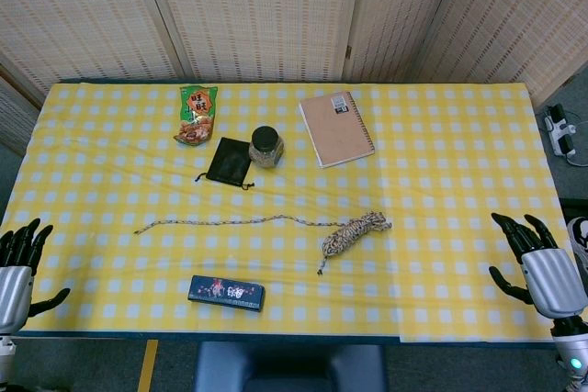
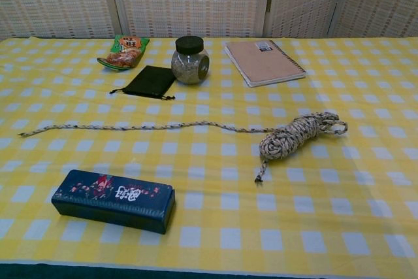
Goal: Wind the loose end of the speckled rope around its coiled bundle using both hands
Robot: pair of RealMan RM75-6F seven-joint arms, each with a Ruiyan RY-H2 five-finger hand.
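Head view showed the left hand and right hand at the desk's near corners, fingers spread, holding nothing. The rope bundle lay mid-desk, its loose end stretched leftward.

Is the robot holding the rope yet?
No, both the left hand and right hand sit open at the table edges, away from the speckled rope.
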